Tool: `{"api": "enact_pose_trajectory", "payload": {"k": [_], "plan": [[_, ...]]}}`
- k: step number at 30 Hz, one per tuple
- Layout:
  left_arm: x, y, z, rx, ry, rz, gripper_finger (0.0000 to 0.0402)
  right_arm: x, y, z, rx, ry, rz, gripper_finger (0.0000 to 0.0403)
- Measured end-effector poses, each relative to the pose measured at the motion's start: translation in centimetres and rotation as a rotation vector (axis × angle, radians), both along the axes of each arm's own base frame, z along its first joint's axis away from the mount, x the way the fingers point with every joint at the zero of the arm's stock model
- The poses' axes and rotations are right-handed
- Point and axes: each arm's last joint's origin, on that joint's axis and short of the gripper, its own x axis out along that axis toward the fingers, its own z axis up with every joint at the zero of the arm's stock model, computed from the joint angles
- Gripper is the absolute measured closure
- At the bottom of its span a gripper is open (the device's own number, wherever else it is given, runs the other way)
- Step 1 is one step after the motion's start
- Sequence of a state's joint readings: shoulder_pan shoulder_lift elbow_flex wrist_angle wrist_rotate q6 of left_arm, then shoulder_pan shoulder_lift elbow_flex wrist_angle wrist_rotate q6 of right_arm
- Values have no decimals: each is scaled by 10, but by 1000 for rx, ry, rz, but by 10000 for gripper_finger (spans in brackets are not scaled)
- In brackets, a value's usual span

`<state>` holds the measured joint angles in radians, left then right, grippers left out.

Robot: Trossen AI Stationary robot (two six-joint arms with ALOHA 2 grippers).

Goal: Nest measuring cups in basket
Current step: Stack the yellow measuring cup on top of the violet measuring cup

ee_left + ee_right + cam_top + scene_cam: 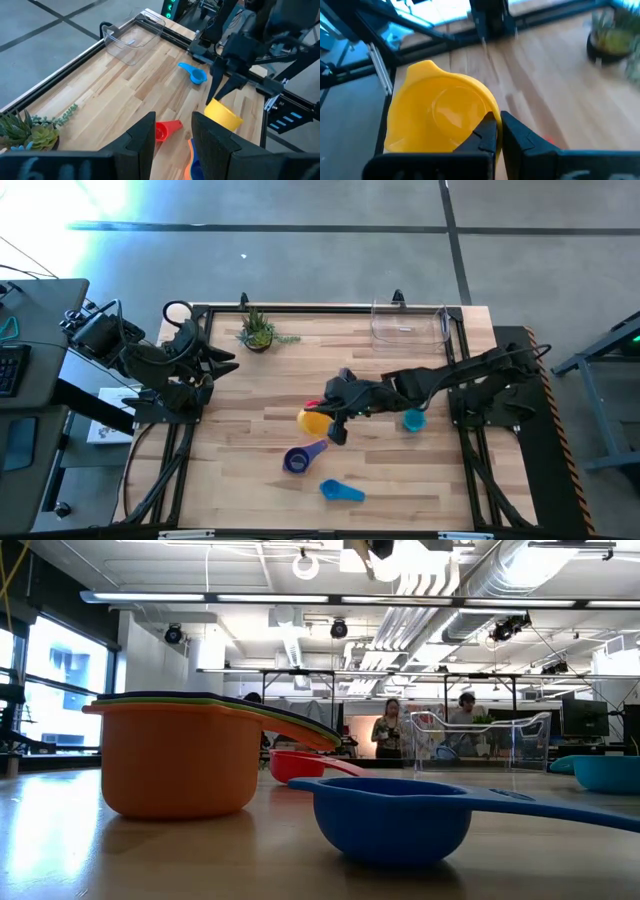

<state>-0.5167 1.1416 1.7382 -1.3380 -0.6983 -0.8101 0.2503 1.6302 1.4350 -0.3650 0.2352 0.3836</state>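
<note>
My right gripper [336, 426] reaches to the middle of the table and is shut on a yellow measuring cup [313, 420]. A red cup [165, 130] lies just beyond it. An orange cup with purple and green cups nested inside [298, 459] stands nearer the near edge, and a blue cup [340, 491] lies closer still. A teal cup [413, 420] sits to the right. The clear basket [410, 323] stands at the far right of the table. My left gripper [173, 135] waits open at the table's left edge. My right gripper pinches the yellow cup at the part of its rim [487, 120] nearest the wrist, between both fingers [485, 134]. The fingers hide whether a handle lies between them. They slant down from the right. The cup is tipped, its hollow facing the wrist camera.
A small potted plant [257, 332] stands near the far left corner. A black metal frame [330, 308] rims the table. Bare wood lies between the cups and the basket. People stand in the room beyond the table in the low view.
</note>
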Motion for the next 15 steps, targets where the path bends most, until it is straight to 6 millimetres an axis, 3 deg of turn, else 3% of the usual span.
{"api": "enact_pose_trajectory", "payload": {"k": [8,15], "plan": [[0,0,0,0,0,0,286,9,-11,29,-137,-128,112,402],[0,0,0,-11,-6,7,286,21,-17,50,-289,-142,186,402]]}}
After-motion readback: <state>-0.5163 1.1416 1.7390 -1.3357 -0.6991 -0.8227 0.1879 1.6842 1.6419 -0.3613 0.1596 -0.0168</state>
